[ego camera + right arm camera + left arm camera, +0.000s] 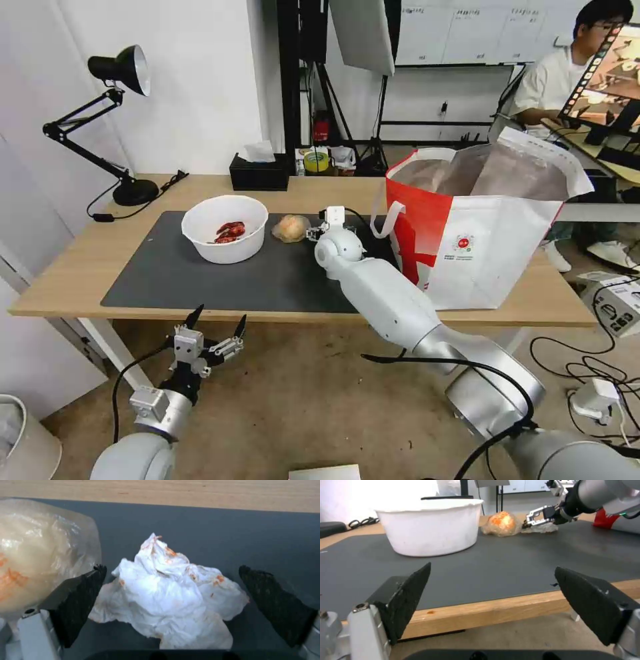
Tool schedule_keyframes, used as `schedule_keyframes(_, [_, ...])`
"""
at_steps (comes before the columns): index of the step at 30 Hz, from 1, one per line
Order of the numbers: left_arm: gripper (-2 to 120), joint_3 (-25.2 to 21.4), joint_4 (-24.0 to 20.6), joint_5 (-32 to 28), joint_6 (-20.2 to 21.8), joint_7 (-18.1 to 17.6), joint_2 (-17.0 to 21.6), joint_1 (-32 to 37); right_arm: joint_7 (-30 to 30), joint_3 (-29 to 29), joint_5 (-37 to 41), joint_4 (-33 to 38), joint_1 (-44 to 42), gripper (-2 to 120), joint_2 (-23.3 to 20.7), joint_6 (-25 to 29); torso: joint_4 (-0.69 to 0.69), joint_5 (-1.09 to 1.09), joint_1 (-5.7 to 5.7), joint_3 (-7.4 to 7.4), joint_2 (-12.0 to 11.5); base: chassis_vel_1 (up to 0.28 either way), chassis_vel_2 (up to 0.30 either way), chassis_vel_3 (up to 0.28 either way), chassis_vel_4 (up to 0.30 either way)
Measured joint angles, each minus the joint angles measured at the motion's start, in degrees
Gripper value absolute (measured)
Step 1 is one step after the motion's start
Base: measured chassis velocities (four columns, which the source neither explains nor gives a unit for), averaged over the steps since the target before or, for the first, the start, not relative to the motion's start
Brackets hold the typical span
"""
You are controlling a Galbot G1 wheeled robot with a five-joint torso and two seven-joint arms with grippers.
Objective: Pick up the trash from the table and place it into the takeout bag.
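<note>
Right pincer straddles crumpled tissue, wrapped lump crowding beside.

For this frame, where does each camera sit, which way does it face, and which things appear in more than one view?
Head view: high, facing forward and down at the table; both arms show, left gripper below the near edge.
Left wrist view: low before the table edge, facing the white bowl; own open fingers frame it.
Right wrist view: above the crumpled tissue, right gripper open around it.
Shared: the wrapped lump, in all three.
</note>
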Motion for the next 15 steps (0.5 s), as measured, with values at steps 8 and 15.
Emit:
schedule_keyframes(8, [100, 0.1, 0.0, 0.0, 0.0, 0.0, -0.1, 0.0, 0.1, 0.0, 0.1, 0.4, -0.2, 100, -0.1, -0.4, 0.0, 0.0, 0.0, 0.0, 0.0, 0.0, 0.0, 0.0, 0.0])
schedule_keyframes(15, [100, 0.1, -0.3, 0.0, 0.2, 0.0, 0.2, -0.1, 0.2, 0.0, 0.1, 0.5, -0.2, 100, -0.1, -1.3, 0.0, 0.0, 0.0, 0.0, 0.0, 0.0, 0.0, 0.0, 0.0])
